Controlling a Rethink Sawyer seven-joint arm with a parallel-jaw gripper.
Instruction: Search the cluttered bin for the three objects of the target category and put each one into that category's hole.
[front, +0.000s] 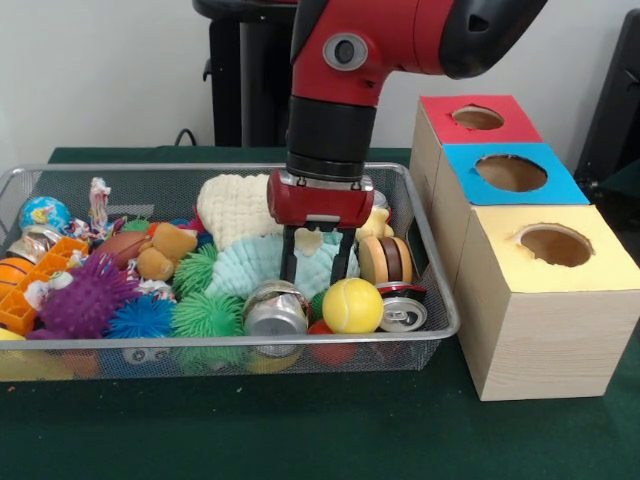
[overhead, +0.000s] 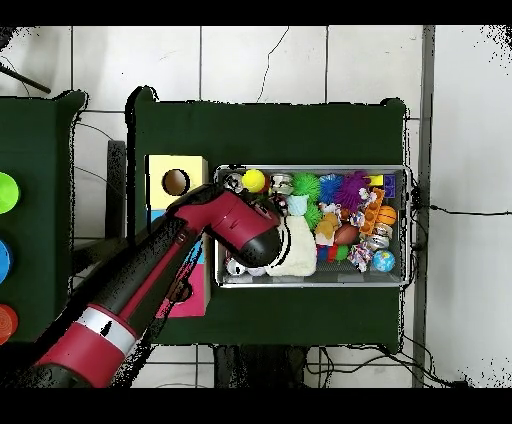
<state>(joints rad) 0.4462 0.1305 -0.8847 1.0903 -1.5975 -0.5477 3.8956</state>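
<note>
My gripper (front: 318, 258) hangs inside the wire bin (front: 432, 250), near its right end. Its two black fingers (front: 289, 257) are spread apart and reach down onto a mint green cloth (front: 245, 268), with nothing held between them. A dented silver can (front: 275, 312) and a yellow tennis ball (front: 352, 305) lie just in front of it, and a red-rimmed can (front: 403, 313) lies to the right. A cream knitted cloth (front: 233, 205) is behind it. In the overhead view the arm's head (overhead: 255, 232) hides the fingers, and the cream cloth (overhead: 297, 252) shows beside it.
Right of the bin stand three boxes with round holes, topped red (front: 478, 117), blue (front: 511, 172) and yellow (front: 555, 245). The bin's left half holds green (front: 207, 315), blue (front: 140, 318) and purple spiky balls (front: 85, 295), a plush toy (front: 165, 250), an orange crate (front: 40, 275) and a globe ball (front: 44, 213).
</note>
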